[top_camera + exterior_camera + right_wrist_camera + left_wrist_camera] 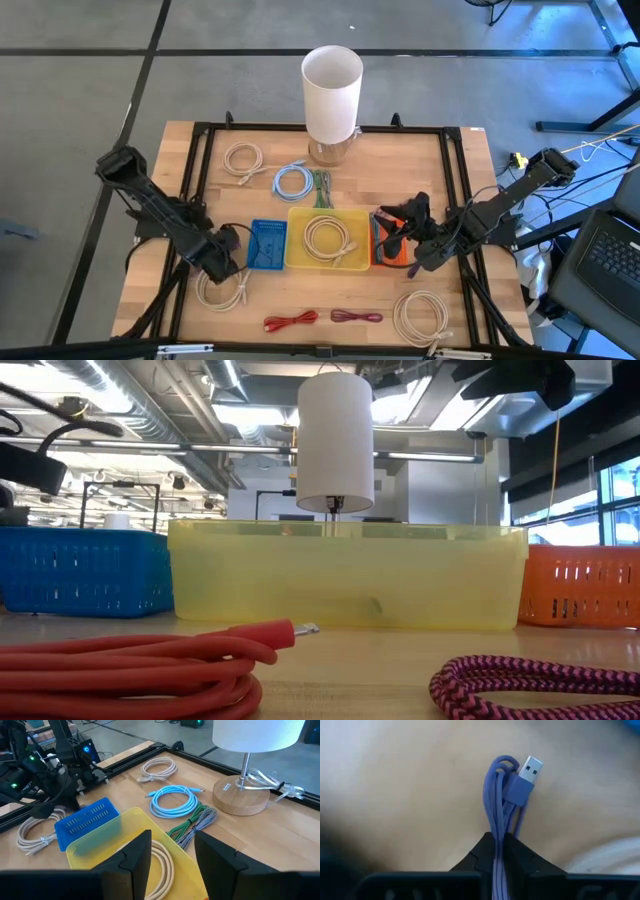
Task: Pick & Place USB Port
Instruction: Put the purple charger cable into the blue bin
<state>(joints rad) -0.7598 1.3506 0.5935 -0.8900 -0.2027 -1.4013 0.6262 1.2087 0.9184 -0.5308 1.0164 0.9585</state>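
Observation:
A purple USB cable [499, 795], folded into a bundle with its silver USB plug [530, 769] at the far end, sticks out between the fingers of my left gripper [499, 840]. That gripper [228, 252] points down at the table just left of the blue basket [267, 245], and it is shut on the bundle. My right gripper [172, 852] hangs open with nothing in it over the orange basket [383, 245], beside the yellow bin [296, 262]. My left gripper pinches several strands of the folded purple cable [498, 851] between its two fingers, a little back from the bundle's bent end. The fingers come from above, pointing down. The bend and the plug reach out past the fingertips; whether they rest on the wood I cannot tell.
The yellow bin holds a beige cable coil [330, 238]. A white coil [220, 290] lies right by my left gripper. More coils [243, 158], [293, 180], [420, 315] and red cables [290, 321] lie about. A white lamp [332, 85] stands at the far edge.

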